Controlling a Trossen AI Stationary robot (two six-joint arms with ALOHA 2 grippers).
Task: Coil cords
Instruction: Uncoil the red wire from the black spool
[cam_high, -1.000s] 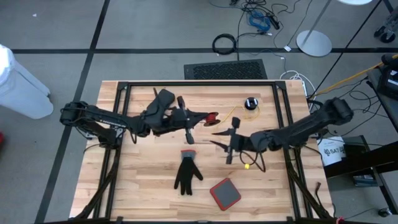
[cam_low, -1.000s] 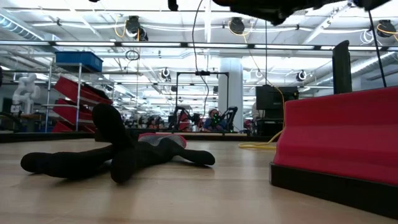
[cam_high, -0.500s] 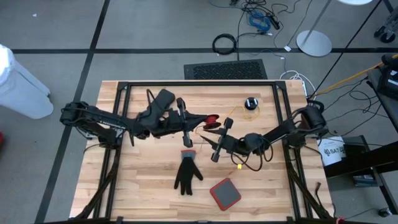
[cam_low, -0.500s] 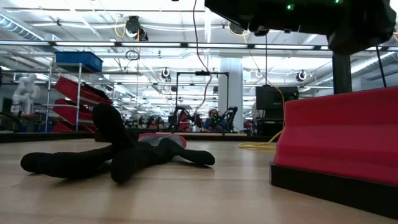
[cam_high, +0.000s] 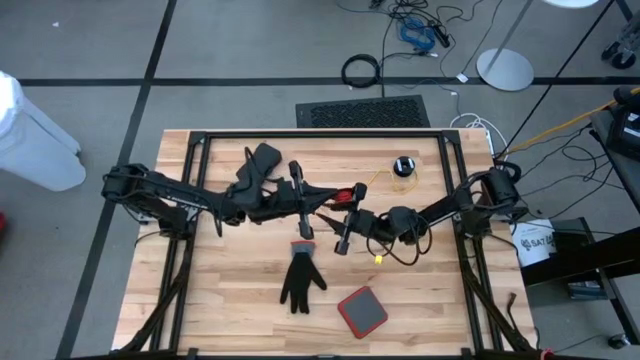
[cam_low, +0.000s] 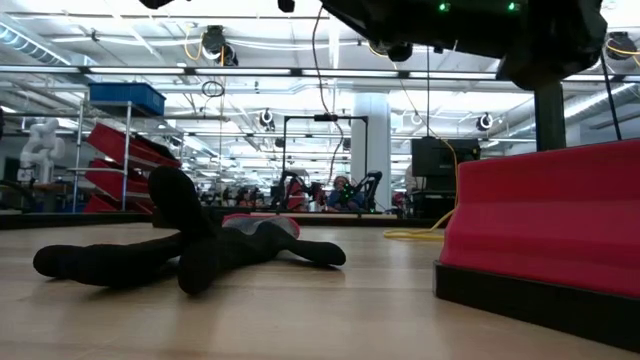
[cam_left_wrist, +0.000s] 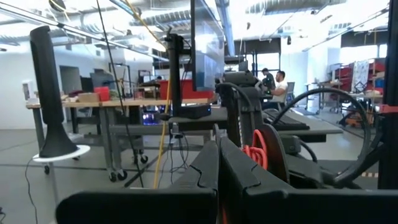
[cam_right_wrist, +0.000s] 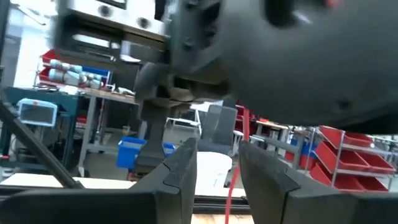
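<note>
Just behind the black fabric glove (cam_high: 300, 280) lying on the pale wooden slatted table (cam_high: 230, 300), the two dark arms meet over the middle of the boards; the left gripper (cam_high: 312, 196), behind the glove and a little toward the left arm's side, has its fingers pressed together in its own wrist view, and a small red end piece (cam_high: 347, 193) sits right at its tips, though whether it is truly pinched there I cannot tell; the right gripper (cam_high: 343, 236), just beside the glove's cuff on the right arm's side, has its fingers (cam_right_wrist: 180, 171) standing apart with a gap between them and nothing visibly clamped; the thin yellow string-like cord (cam_high: 372, 183) runs from near the red piece back toward a small black round puck (cam_high: 403, 166) that rests well behind the glove near the table's far edge, and a yellow blob (cam_high: 379, 258) shows near the right arm, beside the glove; a dark grey square pad with a red rim (cam_high: 361, 311) lies just in front of the glove; as a judgement, the coiling is barely under way, since the cord lies stretched and loose with no tidy loop visible, so gathering and winding are left to do.
</note>
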